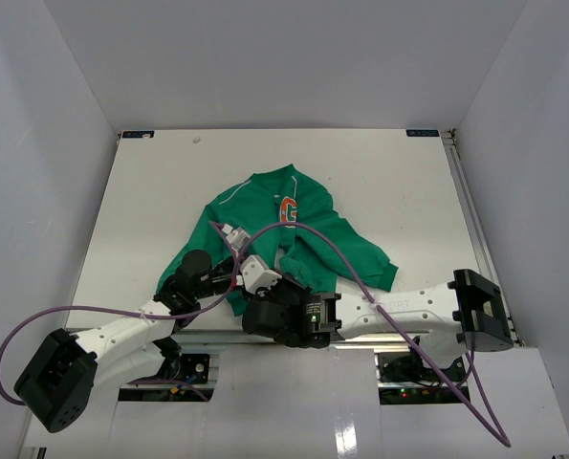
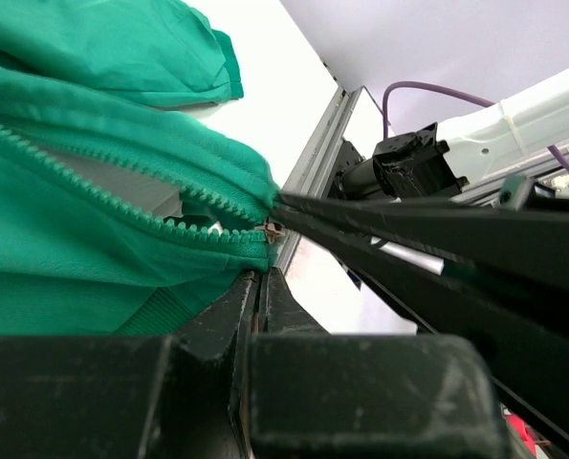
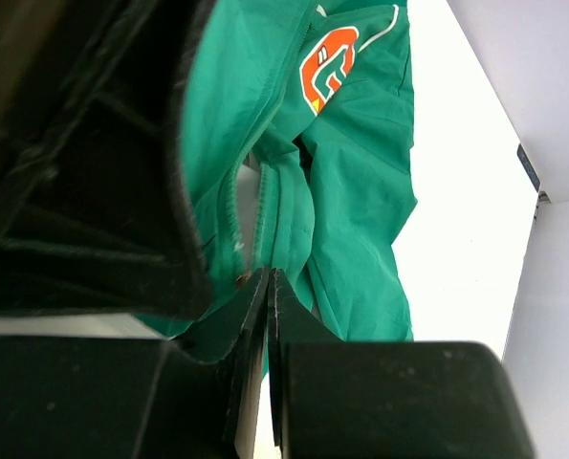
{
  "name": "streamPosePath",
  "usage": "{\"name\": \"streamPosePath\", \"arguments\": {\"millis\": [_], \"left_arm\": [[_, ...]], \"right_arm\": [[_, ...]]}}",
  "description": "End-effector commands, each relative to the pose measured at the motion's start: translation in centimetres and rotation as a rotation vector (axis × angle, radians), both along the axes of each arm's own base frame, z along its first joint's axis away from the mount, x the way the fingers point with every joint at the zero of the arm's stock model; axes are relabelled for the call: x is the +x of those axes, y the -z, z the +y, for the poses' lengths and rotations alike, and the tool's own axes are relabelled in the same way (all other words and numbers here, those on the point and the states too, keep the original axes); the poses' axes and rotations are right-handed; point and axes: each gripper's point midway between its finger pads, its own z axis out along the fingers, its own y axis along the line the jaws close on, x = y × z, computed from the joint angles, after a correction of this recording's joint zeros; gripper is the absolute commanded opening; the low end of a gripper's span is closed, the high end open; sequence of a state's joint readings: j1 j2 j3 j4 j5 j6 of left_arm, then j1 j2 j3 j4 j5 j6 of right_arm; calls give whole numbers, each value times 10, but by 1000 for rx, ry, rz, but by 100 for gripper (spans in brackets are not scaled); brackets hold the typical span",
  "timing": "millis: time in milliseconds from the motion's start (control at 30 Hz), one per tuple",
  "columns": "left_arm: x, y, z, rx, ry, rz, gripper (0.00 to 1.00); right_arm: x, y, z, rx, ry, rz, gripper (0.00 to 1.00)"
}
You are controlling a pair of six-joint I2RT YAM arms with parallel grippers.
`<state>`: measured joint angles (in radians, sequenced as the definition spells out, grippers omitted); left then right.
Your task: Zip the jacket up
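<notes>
On the table (image 1: 389, 172), toward its near edge, the jacket (image 1: 298, 244) lies front up, collar farthest away. Left wrist view: the left gripper (image 2: 261, 279) is clamped on the hem beside the open zipper (image 2: 121, 206); the right gripper (image 2: 282, 215) is pinched together on the zipper's lower end. Right wrist view: its closed fingertips meet at the parted front, with the orange emblem (image 3: 327, 67) beyond.

Jacket (image 1: 308, 244) was matt green cloth, creased; its zipper teeth (image 2: 93, 186) looked moulded plastic. Left pincer (image 2: 259, 274) and right pincer (image 3: 263, 277) were matt black plastic, scuffed. Table (image 1: 169, 191) was smooth, matt white. Cable (image 2: 427, 88) had a glossy purple sheath.
</notes>
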<state>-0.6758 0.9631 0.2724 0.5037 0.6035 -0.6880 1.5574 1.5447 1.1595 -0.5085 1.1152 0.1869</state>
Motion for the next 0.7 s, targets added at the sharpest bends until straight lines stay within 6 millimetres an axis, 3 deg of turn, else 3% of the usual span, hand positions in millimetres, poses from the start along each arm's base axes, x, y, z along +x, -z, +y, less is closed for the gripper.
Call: {"name": "streamPosePath", "arguments": {"millis": [0,367,533,667], "left_arm": [[-9,-9,0,-27,44,-57,0],[-7,-9,1,-22,35,-62,0],[-3,-8,1,-15,21,-58,0],[-1,-10,0,-16,14,-60,0]], "right_arm": [[16,-12,7,75,32,-3,8],[27,-17,10,145,11,49,8],[17,-40,3,284,-42,124,26],[-4,-49,-6,411,-136,234,42]]}}
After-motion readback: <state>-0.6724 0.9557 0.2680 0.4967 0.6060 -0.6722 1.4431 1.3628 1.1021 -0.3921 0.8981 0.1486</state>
